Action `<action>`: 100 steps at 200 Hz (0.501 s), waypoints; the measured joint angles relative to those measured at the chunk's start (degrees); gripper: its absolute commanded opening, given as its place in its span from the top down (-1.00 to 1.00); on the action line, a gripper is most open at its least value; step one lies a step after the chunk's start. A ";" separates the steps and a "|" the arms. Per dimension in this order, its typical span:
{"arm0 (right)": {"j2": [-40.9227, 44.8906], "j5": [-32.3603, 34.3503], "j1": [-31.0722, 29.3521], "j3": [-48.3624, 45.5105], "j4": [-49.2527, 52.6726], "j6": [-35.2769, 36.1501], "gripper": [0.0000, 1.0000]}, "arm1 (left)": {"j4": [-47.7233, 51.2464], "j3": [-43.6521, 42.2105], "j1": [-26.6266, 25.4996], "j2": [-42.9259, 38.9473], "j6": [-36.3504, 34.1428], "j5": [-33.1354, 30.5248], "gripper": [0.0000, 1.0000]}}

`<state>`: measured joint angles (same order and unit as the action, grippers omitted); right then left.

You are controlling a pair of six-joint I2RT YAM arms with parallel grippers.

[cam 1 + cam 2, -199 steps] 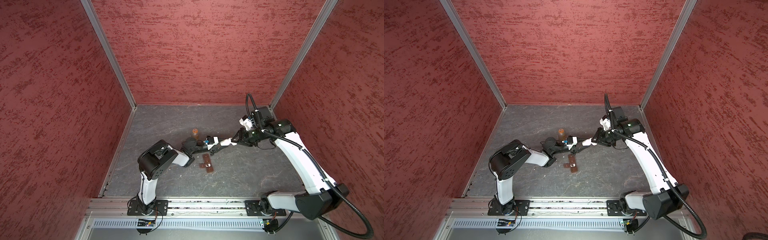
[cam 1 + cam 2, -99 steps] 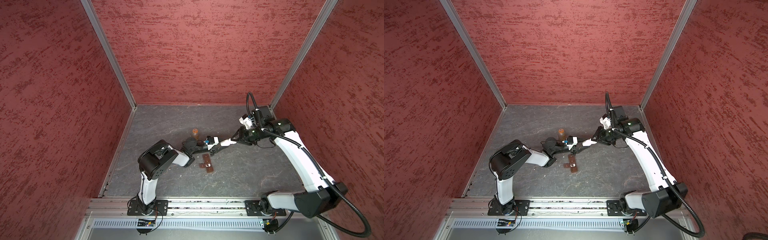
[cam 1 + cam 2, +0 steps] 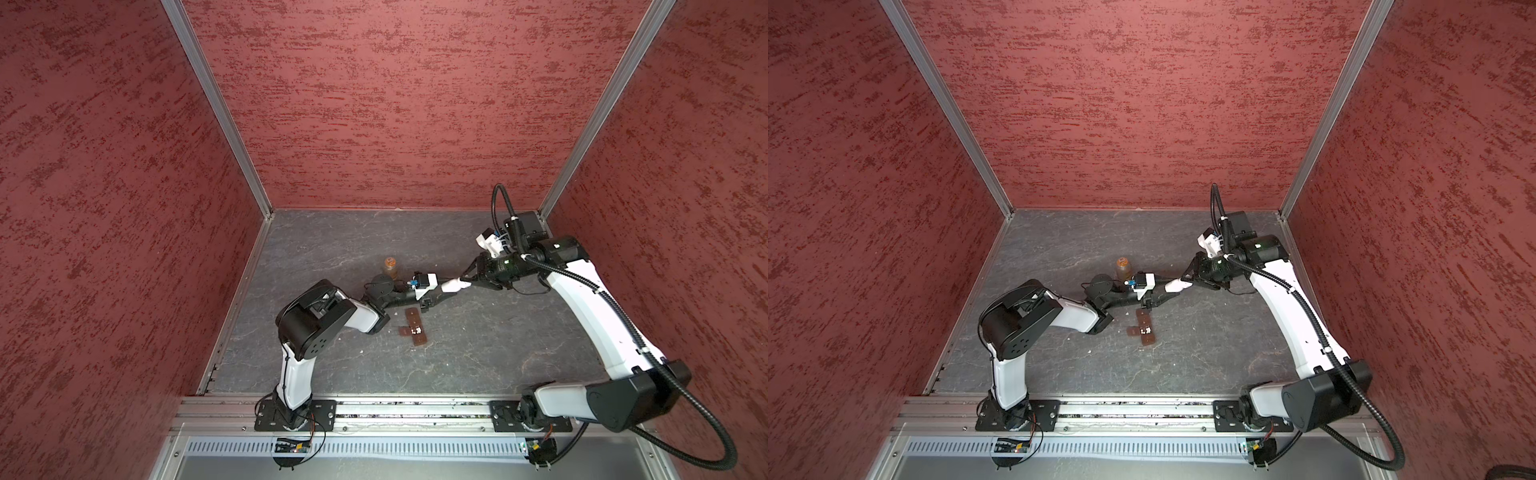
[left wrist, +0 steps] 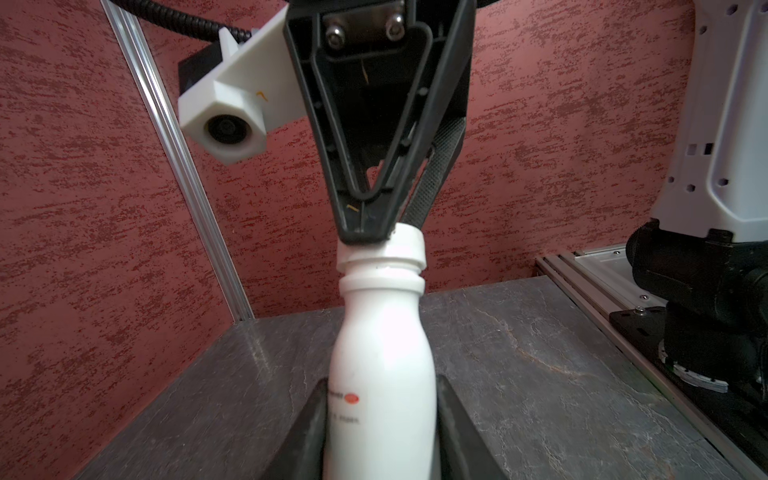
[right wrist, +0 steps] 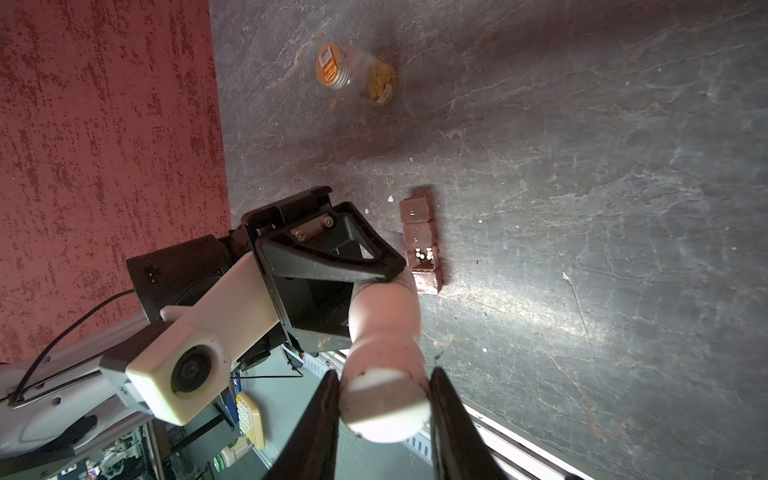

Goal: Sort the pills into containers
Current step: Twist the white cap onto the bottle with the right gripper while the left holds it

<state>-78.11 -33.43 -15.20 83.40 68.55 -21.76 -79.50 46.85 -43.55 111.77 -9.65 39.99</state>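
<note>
White bottle (image 4: 382,374), brown containers (image 5: 417,237), mottled red walls (image 3: 395,104)

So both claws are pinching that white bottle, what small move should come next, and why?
Probably the right gripper should twist the cap while the left gripper holds the white bottle steady: each is shut on its end, and the cap sits on the neck. Off or back on, I can't tell; one cell of the pill box already holds pills.

Probably a lab test cell: red textured walls (image 3: 395,104), aluminium framing (image 3: 214,104)
</note>
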 measured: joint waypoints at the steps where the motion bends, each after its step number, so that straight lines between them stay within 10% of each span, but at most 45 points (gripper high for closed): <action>1: 0.00 -0.02 0.02 0.00 0.02 0.04 0.43 | 0.00 0.00 0.00 0.00 0.00 0.02 1.00; 100: 0.24 -0.63 0.50 -2.19 -2.69 -6.91 0.43 | 1.57 0.20 0.09 0.00 0.04 -1.25 1.00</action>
<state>-77.87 -34.06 -14.70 81.21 65.87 -28.67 -77.93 47.05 -43.46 111.77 -9.61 38.74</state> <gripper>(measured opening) 0.333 0.367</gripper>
